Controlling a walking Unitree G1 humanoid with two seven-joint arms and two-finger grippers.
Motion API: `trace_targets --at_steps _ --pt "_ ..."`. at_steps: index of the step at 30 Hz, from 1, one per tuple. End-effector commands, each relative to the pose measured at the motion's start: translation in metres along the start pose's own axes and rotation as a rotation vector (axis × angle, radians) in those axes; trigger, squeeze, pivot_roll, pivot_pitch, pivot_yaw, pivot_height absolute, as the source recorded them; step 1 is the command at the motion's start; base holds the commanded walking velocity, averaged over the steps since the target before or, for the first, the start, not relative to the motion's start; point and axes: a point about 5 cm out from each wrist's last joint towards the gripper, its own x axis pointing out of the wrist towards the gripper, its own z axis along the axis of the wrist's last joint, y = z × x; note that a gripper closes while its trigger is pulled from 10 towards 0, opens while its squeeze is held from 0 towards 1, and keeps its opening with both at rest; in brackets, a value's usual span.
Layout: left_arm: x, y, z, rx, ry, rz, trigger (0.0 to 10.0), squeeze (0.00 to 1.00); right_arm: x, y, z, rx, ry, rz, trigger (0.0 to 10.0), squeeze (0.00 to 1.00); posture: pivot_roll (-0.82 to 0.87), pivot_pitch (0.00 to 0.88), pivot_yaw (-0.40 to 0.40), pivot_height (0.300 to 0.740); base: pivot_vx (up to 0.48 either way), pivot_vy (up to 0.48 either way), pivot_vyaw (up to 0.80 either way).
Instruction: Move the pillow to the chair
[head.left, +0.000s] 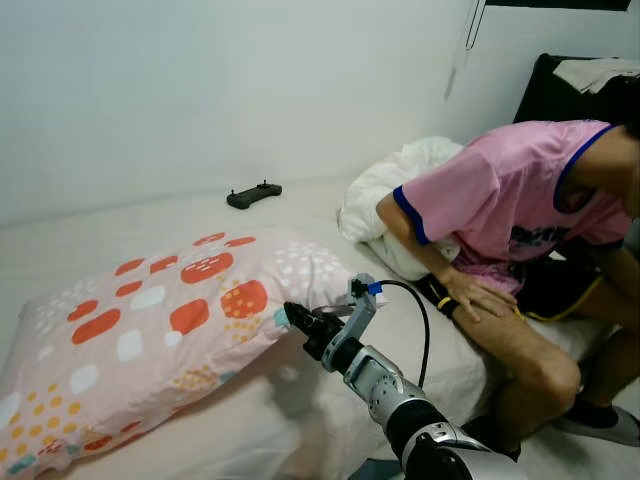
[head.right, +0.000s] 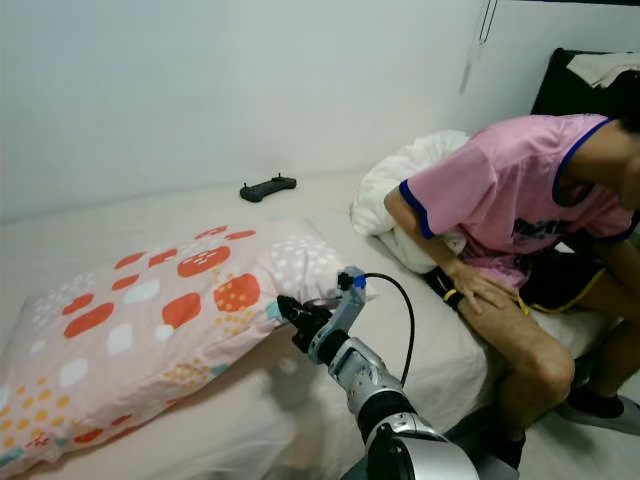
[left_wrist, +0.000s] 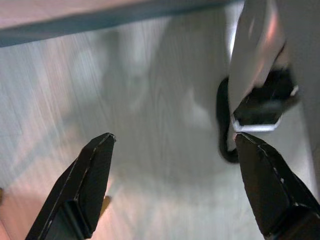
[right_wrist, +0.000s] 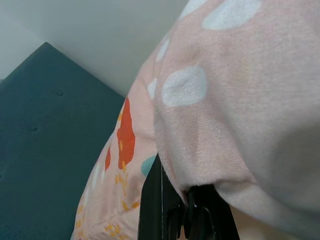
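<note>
We see the right gripper (head.left: 297, 319) reaching up from the lower centre, fingers pinched on the pillow's (head.left: 150, 330) near corner. The pillow lies on the bed (head.left: 300, 205), long axis from lower left to centre. The left gripper (left_wrist: 172, 145) hangs spread open.

Matt woven cloth pillow (head.left: 150, 330), glossy black plastic right end effector (head.left: 297, 320), smooth cotton bedsheet (head.left: 120, 225).

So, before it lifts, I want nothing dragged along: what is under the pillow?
The pillow lies on the white bed, its corner pinched in the right gripper. Only sheet shows around it; whatever is beneath its middle is covered.
</note>
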Motion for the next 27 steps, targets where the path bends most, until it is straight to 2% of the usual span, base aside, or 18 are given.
trace_targets --at_steps 1,6,16,20,27 --pt "0.0006 -0.0046 0.0008 -0.025 0.012 -0.005 10.0 0.00 0.0037 0.0052 0.0029 -0.015 0.002 0.036 0.0 0.00 0.12 0.050 -0.087 0.634 -0.281 0.000 0.00" --pt "0.0010 -0.0079 0.0042 -0.019 -0.006 -0.013 10.0 0.00 0.0040 0.0057 0.0069 -0.028 0.000 0.049 0.0 0.00 0.12 0.052 -0.096 0.658 -0.480 0.000 0.00" --pt "0.0004 -0.0090 0.0007 -0.033 0.000 -0.010 10.0 0.00 0.0037 0.0067 0.0032 -0.028 0.015 0.063 0.0 0.00 0.12 0.059 -0.099 0.701 0.000 0.000 0.00" --pt "0.0001 -0.0091 -0.0019 -0.021 0.015 -0.014 10.0 0.00 0.0040 0.0071 0.0029 -0.027 0.014 0.065 0.0 0.00 0.13 0.059 -0.099 0.716 -0.364 0.000 0.00" --pt "-0.0003 -0.0080 -0.0032 0.007 0.007 -0.014 10.0 0.00 0.0049 0.0088 0.0004 -0.033 0.021 0.073 0.0 0.00 0.13 0.059 -0.097 0.740 0.000 0.000 0.00"
